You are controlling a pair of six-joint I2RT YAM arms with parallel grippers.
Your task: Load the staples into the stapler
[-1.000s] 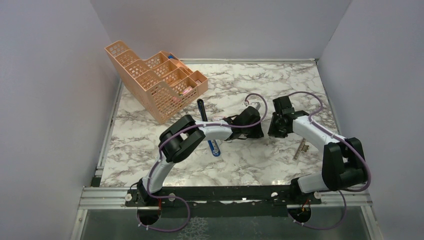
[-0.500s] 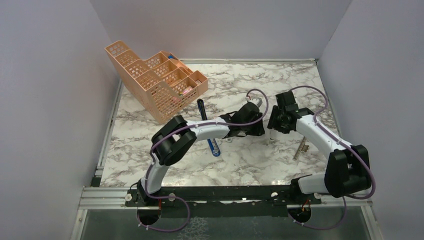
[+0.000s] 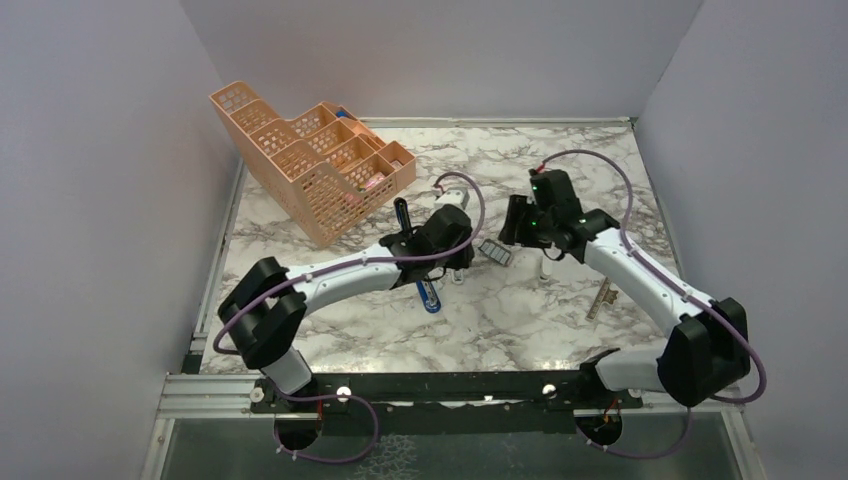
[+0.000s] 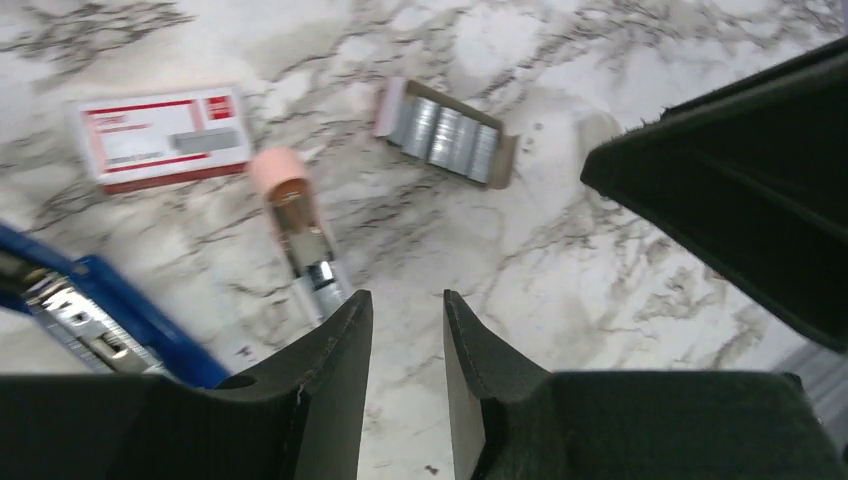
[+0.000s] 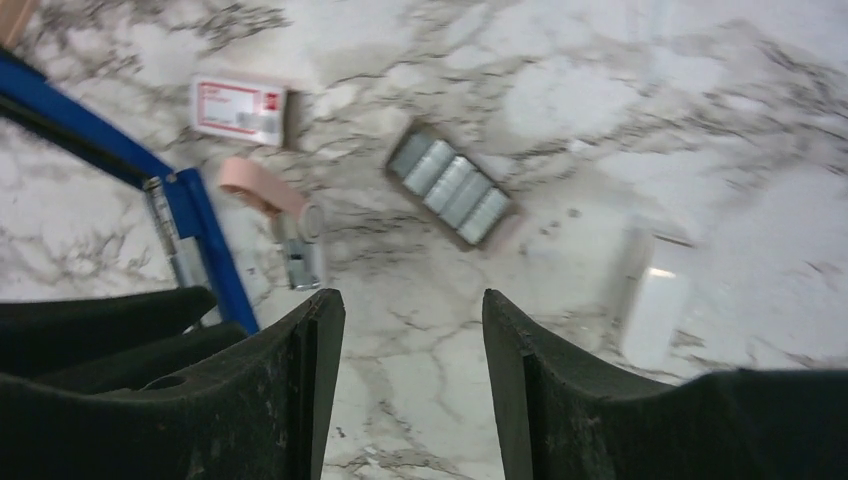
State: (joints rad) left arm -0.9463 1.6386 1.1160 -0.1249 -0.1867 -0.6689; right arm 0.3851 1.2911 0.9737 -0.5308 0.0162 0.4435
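Observation:
The staples (image 3: pixel 494 252) are a silvery ribbed block in a small open cardboard tray, lying on the marble between my two grippers. They show clearly in the left wrist view (image 4: pixel 445 133) and the right wrist view (image 5: pixel 452 185). The blue stapler (image 3: pixel 416 262) lies open to their left, with its silver channel showing (image 4: pixel 70 310) (image 5: pixel 190 230). My left gripper (image 3: pixel 458 260) is open and empty, above the marble just left of the staples (image 4: pixel 408 300). My right gripper (image 3: pixel 512 224) is open and empty, above and right of them (image 5: pixel 412 300).
A red-and-white box (image 4: pixel 163 137) and a pink-handled metal tool (image 4: pixel 295 215) lie between the stapler and the staples. A white block (image 5: pixel 655 300) lies right of the staples. The peach mesh organiser (image 3: pixel 310 165) stands at the back left. A thin metal strip (image 3: pixel 600 300) lies at the right.
My left gripper has pulled back to the left, uncovering the staples. My right gripper has risen and moved left, towards the staples. The arms were close together over that spot before.

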